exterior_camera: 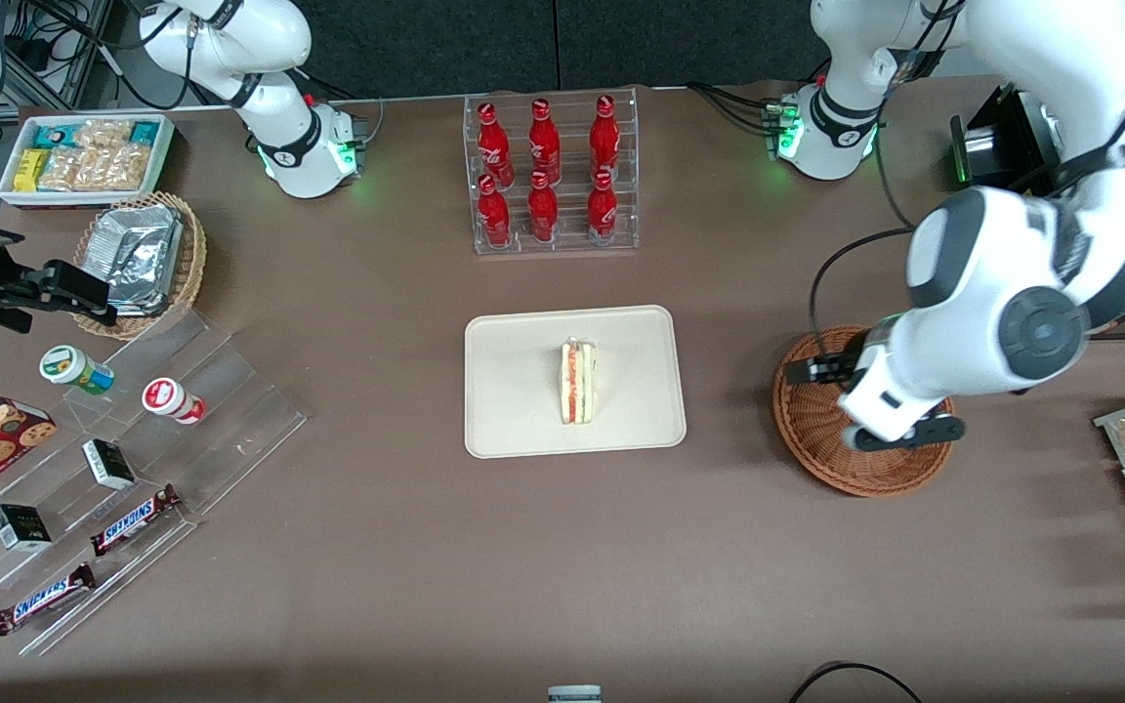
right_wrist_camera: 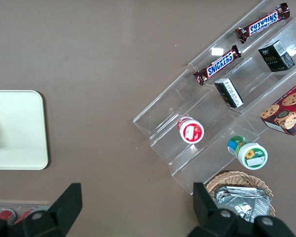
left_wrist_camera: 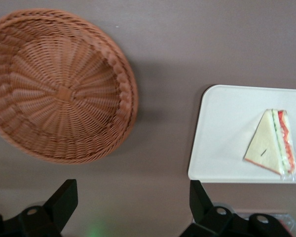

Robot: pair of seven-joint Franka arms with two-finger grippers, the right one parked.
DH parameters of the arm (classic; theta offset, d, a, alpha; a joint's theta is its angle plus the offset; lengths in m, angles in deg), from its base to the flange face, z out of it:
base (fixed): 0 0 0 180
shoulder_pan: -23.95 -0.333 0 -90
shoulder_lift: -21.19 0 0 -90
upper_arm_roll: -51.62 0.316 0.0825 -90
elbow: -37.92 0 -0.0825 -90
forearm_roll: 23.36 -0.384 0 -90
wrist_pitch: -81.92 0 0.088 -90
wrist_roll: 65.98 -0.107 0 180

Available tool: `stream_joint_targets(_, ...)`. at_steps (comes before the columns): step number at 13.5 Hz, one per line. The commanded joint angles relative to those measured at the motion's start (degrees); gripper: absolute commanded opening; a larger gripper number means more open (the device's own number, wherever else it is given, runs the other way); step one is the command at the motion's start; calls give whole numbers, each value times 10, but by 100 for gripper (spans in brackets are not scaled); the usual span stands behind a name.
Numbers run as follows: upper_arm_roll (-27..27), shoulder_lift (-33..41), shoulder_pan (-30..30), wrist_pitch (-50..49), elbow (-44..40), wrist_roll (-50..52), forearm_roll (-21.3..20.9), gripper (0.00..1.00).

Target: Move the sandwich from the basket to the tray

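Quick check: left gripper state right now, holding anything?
Left gripper: open, empty, above the basket; the sandwich lies on the tray.

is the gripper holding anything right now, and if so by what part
Nothing is held. The gripper hangs open above the table beside the empty basket, while the sandwich lies on the tray.

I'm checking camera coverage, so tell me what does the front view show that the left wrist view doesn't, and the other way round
Unlike the left wrist view, the front view shows the Snickers bars and the foil packets. Both views show the gripper, open and holding nothing, above the table. Both show the basket with nothing in it and the sandwich on the tray.
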Motion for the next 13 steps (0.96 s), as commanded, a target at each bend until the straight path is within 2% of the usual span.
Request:
stream_joint_targets(1, -12, 73, -27, -20, 51, -51, -22, 100)
stream_joint_targets(6, -15, 135, -57, -77, 64, -89, -36, 100)
stream_joint_targets(10, -18, 172, -95, -121, 61, -164, -59, 100)
stream_joint_targets(13, -20, 191, -104, -143, 62, -170, -74, 100)
